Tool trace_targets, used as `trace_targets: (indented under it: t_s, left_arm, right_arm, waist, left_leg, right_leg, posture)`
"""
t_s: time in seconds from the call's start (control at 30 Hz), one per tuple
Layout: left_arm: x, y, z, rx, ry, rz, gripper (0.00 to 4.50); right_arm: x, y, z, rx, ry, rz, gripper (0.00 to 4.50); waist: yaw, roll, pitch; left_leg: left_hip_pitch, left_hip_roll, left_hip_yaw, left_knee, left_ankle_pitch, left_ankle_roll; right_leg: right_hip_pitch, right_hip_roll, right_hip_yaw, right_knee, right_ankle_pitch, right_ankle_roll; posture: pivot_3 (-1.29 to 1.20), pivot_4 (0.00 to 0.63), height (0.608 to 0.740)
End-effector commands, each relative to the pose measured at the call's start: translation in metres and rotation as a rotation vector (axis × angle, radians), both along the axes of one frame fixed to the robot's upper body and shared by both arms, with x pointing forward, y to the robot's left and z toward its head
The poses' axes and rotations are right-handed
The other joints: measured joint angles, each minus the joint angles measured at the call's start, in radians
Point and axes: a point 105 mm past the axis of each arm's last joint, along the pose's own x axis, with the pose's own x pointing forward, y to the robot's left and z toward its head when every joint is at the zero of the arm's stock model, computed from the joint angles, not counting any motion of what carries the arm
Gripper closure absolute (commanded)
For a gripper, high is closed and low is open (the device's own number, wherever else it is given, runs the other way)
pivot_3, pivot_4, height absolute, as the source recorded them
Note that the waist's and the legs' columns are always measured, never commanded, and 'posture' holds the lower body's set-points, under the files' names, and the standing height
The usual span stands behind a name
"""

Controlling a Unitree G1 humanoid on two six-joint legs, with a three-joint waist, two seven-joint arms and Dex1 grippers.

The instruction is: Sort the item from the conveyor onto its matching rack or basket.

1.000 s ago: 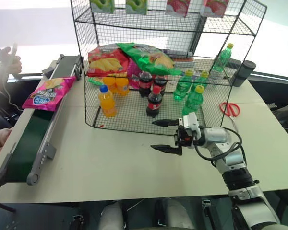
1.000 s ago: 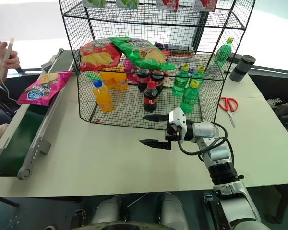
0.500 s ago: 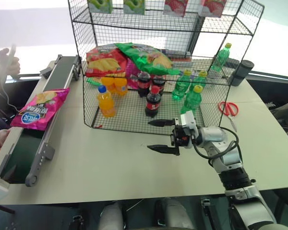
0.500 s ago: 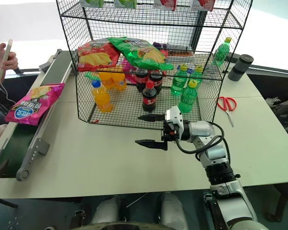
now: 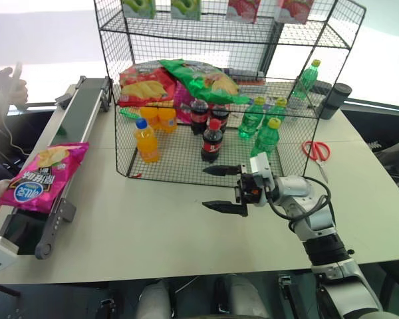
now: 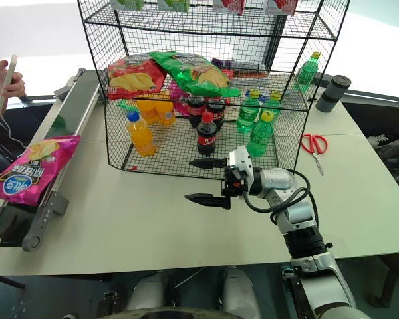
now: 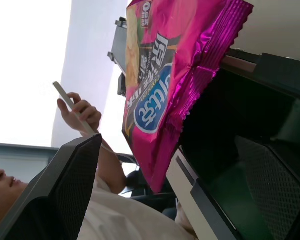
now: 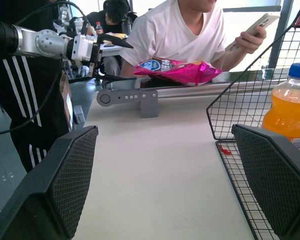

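Right end effector (image 5: 224, 188), fingers spread wide and holding nothing, level over the white counter (image 5: 159, 219) before the tall black wire rack (image 5: 226, 100); dark-green conveyor (image 5: 66, 139) along the counter's left edge; magenta-pink chip bag (image 5: 41, 175) lying near its near end.
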Motion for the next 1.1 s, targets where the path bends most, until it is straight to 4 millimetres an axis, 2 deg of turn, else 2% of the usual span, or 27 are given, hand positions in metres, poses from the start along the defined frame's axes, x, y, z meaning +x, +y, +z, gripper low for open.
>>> trace_targets:
  t_s: [0.03, 0.27, 0.3, 0.37, 0.4, 0.47, 0.5, 0.6, 0.63, 0.8, 0.87, 0.97, 1.1]
  left_arm:
    - [0.007, -0.002, 0.009, 0.000, -0.040, -0.008, 0.00]
    - [0.015, -0.009, 0.007, -0.027, -0.032, -0.034, 0.00]
    - [0.016, -0.011, 0.006, -0.038, -0.027, -0.042, 0.25]
    - [0.017, -0.013, 0.005, -0.080, -0.014, -0.049, 0.82]
    - [0.018, -0.014, 0.007, -0.089, -0.020, -0.051, 1.40]
    - [0.020, -0.015, 0.008, -0.089, -0.020, -0.057, 2.25]
    - [0.020, -0.015, 0.009, -0.093, -0.024, -0.057, 2.93]
    - [0.023, -0.018, 0.011, -0.098, -0.028, -0.067, 4.26]
    - [0.025, -0.019, 0.013, -0.101, -0.033, -0.072, 4.39]
    - [0.031, -0.024, 0.027, -0.180, -0.095, -0.079, 4.39]
    - [0.035, -0.025, 0.044, -0.321, -0.171, -0.069, 4.39]
    - [0.038, -0.033, 0.074, -0.430, -0.220, -0.128, 4.39]
    - [0.042, -0.041, 0.109, -0.453, -0.222, -0.209, 4.39]
  right_arm:
    - [-0.001, 0.002, 0.013, 0.017, -0.062, 0.005, 0.03]
    - [0.000, 0.000, 0.011, 0.001, -0.075, -0.011, 0.03]
    - [0.000, -0.001, 0.010, -0.003, -0.076, -0.014, 0.01]
    - [0.001, -0.002, 0.010, -0.008, -0.082, -0.021, 0.00]
    - [0.002, -0.003, 0.010, -0.007, -0.083, -0.026, 0.00]
    - [0.003, -0.004, 0.010, -0.009, -0.086, -0.033, 0.00]
    - [0.003, -0.004, 0.010, -0.009, -0.088, -0.037, 0.00]
    - [0.004, -0.004, 0.010, -0.009, -0.091, -0.044, 0.00]
    - [0.004, -0.005, 0.010, -0.010, -0.092, -0.047, 0.00]
    - [0.005, -0.005, 0.008, -0.016, -0.096, -0.054, 0.00]
    - [0.006, -0.006, 0.008, -0.019, -0.096, -0.057, 0.00]
    - [0.007, -0.007, 0.008, -0.023, -0.100, -0.062, 0.00]
    - [0.010, -0.009, 0.007, -0.032, -0.104, -0.070, 0.00]
  waist:
    - [0.001, 0.000, 0.000]
    - [0.000, 0.000, 0.000]
    - [0.000, 0.000, 0.000]
    - [0.000, 0.000, 0.000]
    - [0.000, 0.000, 0.000]
    - [0.000, 0.000, 0.000]
    - [0.000, 0.000, 0.000]
    - [0.001, 0.000, 0.000]
    - [0.001, 0.000, 0.000]
    - [0.001, 0.000, 0.000]
    - [0.001, 0.000, 0.000]
    - [0.001, 0.000, 0.000]
    - [0.001, -0.001, 0.000]
  left_leg:
    - [0.000, 0.000, 0.000, 0.000, 0.000, 0.000]
    - [0.000, 0.000, 0.000, 0.000, 0.000, 0.000]
    - [0.000, 0.000, 0.000, 0.000, 0.000, 0.000]
    - [0.000, 0.000, 0.000, 0.000, 0.000, 0.000]
    - [0.000, 0.000, 0.000, 0.000, 0.000, 0.000]
    - [0.000, 0.000, 0.000, 0.000, 0.000, 0.000]
    - [0.000, 0.000, 0.000, 0.000, 0.000, 0.000]
    - [0.000, 0.000, 0.000, 0.000, 0.000, 0.000]
    - [0.000, 0.000, 0.001, 0.000, 0.000, 0.000]
    - [0.000, 0.000, 0.001, 0.000, 0.000, 0.000]
    - [0.000, 0.000, 0.001, 0.000, 0.000, 0.000]
    - [0.000, 0.000, 0.000, 0.000, 0.000, 0.000]
    - [0.000, 0.000, 0.000, 0.000, 0.001, -0.001]
  right_leg:
    - [0.000, 0.000, 0.000, 0.000, 0.000, 0.000]
    - [0.000, 0.000, 0.000, 0.000, 0.000, 0.000]
    - [0.000, 0.000, 0.000, 0.000, 0.000, 0.000]
    - [0.000, 0.000, 0.000, 0.000, 0.000, 0.000]
    - [0.000, 0.000, 0.000, 0.000, 0.000, 0.000]
    - [0.000, 0.000, 0.000, 0.000, 0.000, 0.000]
    - [0.000, 0.000, 0.000, 0.000, 0.000, 0.000]
    - [0.001, 0.000, 0.000, 0.000, 0.000, 0.000]
    - [0.001, 0.000, 0.000, 0.000, 0.000, 0.000]
    - [0.001, 0.000, 0.000, 0.000, 0.000, 0.000]
    - [0.002, 0.000, 0.000, 0.000, 0.000, 0.000]
    - [0.003, 0.000, 0.000, 0.000, 0.000, 0.000]
    - [0.003, 0.001, 0.000, 0.001, 0.000, 0.000]
  posture:
    - [0.00, 0.150, 0.726]
    - [0.00, 0.150, 0.726]
    - [0.00, 0.150, 0.726]
    - [0.00, 0.150, 0.726]
    - [0.00, 0.150, 0.726]
    - [0.00, 0.150, 0.726]
    - [0.00, 0.150, 0.726]
    - [0.00, 0.150, 0.726]
    - [0.00, 0.150, 0.726]
    - [0.00, 0.150, 0.726]
    - [0.00, 0.150, 0.726]
    - [0.00, 0.150, 0.726]
    - [0.00, 0.150, 0.726]
